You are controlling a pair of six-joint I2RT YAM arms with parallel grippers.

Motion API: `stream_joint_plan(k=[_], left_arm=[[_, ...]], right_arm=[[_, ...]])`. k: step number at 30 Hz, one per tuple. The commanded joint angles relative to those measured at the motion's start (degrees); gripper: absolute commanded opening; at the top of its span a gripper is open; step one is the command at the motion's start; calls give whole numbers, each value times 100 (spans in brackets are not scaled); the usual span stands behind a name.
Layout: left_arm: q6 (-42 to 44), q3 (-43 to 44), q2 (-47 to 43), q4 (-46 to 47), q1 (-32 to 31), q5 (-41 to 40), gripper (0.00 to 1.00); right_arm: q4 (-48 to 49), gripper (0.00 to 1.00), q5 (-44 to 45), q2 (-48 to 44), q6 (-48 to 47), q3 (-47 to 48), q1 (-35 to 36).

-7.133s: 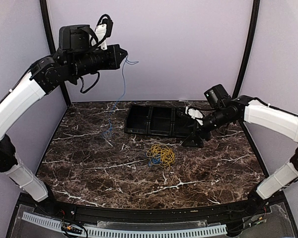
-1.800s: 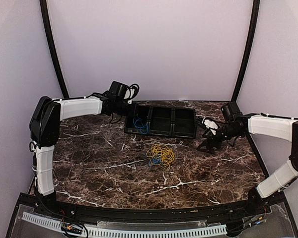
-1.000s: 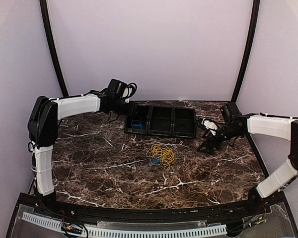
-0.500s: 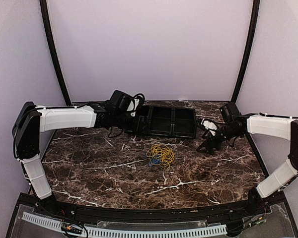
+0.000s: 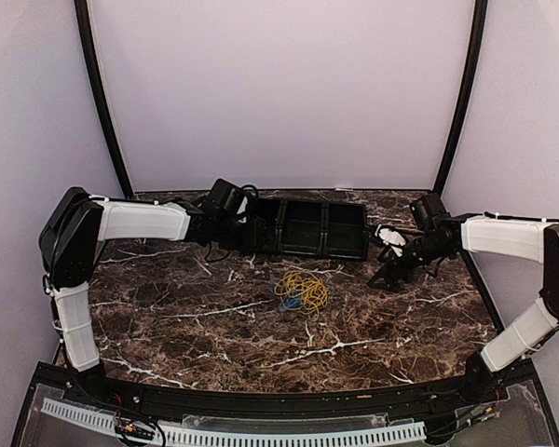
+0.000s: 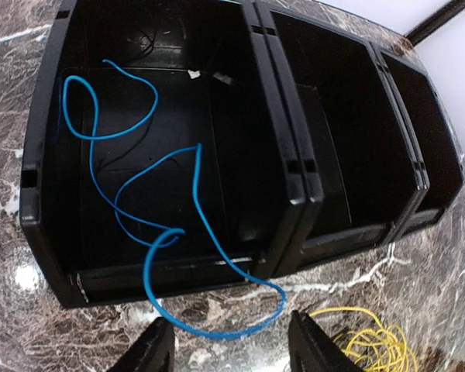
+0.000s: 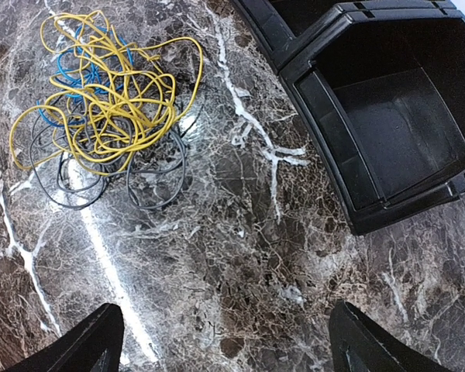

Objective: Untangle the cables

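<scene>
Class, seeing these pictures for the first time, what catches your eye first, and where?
A bright knot of yellow, blue and grey cables lies on the marble table in front of a black tray. One blue cable curls alone in the tray's left end compartment, a loop spilling over its wall.

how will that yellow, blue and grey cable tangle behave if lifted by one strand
Probably floppy: the tangle lies in loose thin loops, so a lifted strand would likely sag. Strands cross many times, so the rest may drag along. It looks light and may slide on the glossy table.
</scene>
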Motion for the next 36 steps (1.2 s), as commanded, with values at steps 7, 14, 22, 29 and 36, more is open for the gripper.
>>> stream_joint_plan(k=[7, 14, 22, 29, 36], left_arm=[[-390, 543, 440, 830, 436, 590, 25], [-265, 1074, 899, 905, 557, 744, 5], [136, 1554, 1002, 521, 611, 568, 0], [993, 1312, 229, -221, 607, 460, 40], [2769, 805, -226, -712, 354, -47, 54]], right_arm=[[10, 94, 55, 51, -64, 134, 26], [11, 94, 96, 76, -75, 129, 31], [8, 94, 150, 77, -73, 120, 27], [-43, 94, 129, 156, -95, 156, 31], [-107, 94, 139, 224, -117, 198, 111]])
